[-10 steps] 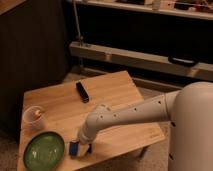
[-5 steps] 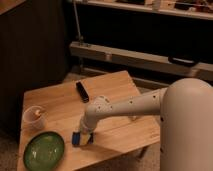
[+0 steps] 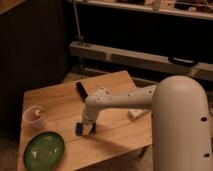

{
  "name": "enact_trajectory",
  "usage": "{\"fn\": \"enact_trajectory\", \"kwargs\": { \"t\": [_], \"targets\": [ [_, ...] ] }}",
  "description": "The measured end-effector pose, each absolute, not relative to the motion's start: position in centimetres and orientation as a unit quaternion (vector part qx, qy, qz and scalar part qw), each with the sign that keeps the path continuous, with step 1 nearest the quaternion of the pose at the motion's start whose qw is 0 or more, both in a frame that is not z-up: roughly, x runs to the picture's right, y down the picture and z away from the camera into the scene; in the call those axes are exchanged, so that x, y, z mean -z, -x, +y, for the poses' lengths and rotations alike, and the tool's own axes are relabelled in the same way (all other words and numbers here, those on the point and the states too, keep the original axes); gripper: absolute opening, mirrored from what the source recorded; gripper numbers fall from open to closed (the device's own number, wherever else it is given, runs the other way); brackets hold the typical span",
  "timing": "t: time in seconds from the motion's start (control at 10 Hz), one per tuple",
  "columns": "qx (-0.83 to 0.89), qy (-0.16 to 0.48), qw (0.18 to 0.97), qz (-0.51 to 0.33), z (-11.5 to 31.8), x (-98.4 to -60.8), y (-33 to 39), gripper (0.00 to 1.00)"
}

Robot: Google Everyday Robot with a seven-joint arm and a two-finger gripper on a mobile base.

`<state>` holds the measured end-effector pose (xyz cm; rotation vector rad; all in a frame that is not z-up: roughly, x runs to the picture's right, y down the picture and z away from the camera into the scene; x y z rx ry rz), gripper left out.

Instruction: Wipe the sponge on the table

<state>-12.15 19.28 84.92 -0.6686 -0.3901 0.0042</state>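
Observation:
The small dark-blue sponge (image 3: 80, 128) lies on the light wooden table (image 3: 115, 137), right of the green plate. My gripper (image 3: 86, 128) points straight down onto it at the end of the white arm, which reaches in from the right. The sponge is held between the fingertips and is pressed against the tabletop, partly covered by the gripper.
A green plate (image 3: 44, 148) lies at the table's front left corner. A clear cup (image 3: 35, 117) with something orange inside stands behind it. A slim black bar (image 3: 81, 90) lies toward the table's back. A small white object (image 3: 135, 113) rests near the right edge.
The gripper and sponge have slid across the tabletop away from the green plate, toward the table's middle and back.

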Motion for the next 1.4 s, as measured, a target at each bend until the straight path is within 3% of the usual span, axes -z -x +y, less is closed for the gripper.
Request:
{"fn": "enact_trajectory", "kwargs": {
  "t": [0.6,1.4],
  "targets": [
    [-0.042,0.307,0.936,-0.167,17.2,-85.2,7.9,0.21],
    [-0.091,0.295,0.938,-0.159,19.8,-81.2,2.4,0.21]
  ]
}}
